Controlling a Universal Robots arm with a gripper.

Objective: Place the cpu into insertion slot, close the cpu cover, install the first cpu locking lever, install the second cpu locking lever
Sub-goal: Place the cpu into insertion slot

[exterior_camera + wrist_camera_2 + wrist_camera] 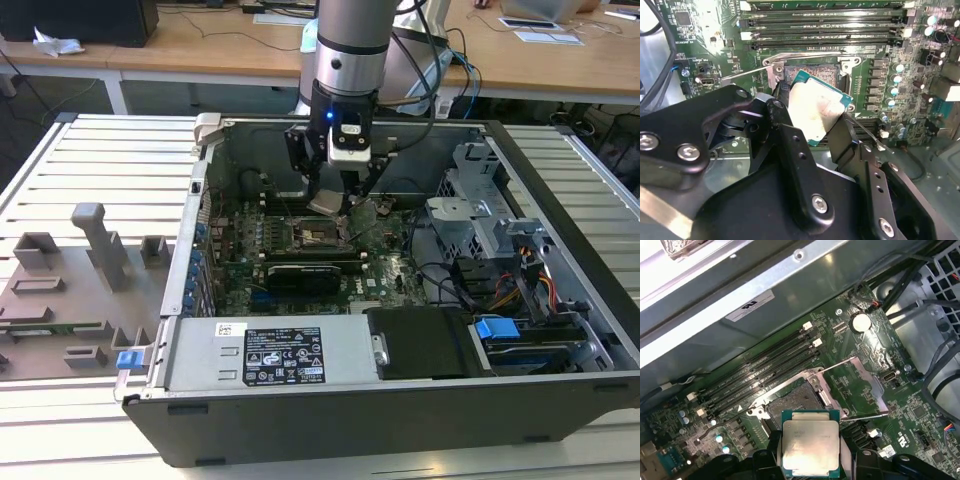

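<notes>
- Cpu (328,203) first, in the exterior view: we see it a little above the middle of the frame. It is small and silver-grey, and it sits at a slant in the claw (333,200).
- We see the claw squeezed tight on the cpu, one finger on each side. The claw hangs from the arm (345,40) that comes down from the top of the frame.
- Just under the cpu we see the insertion slot (322,232), a square with a dark middle on the green board (240,250). We cannot tell from this view if the cpu touches it.
- We see the cpu cover (365,213) tipped up just beside the slot, toward the exterior view's right.
- We see the board inside an open computer case (350,420) on a slatted table (100,150). A grey tray (60,300) lies at the exterior view's left.
- In the second wrist view we see the cpu (815,107) tilted and pinched in the claw (812,112) between two black fingers (785,100). The insertion slot (812,75) peeks out from behind it. A thin metal lever (742,74) sticks out beside the slot, and long black memory slots (820,30) run past it.
- In the first wrist view we see the cpu (811,450) with its shiny top facing us, gripped in the claw (811,455). Past it are the insertion slot (792,402), lying open, and the memory slots (765,372). The cpu cover (839,365) is swung open beside the slot, and green board shows through its middle.
</notes>
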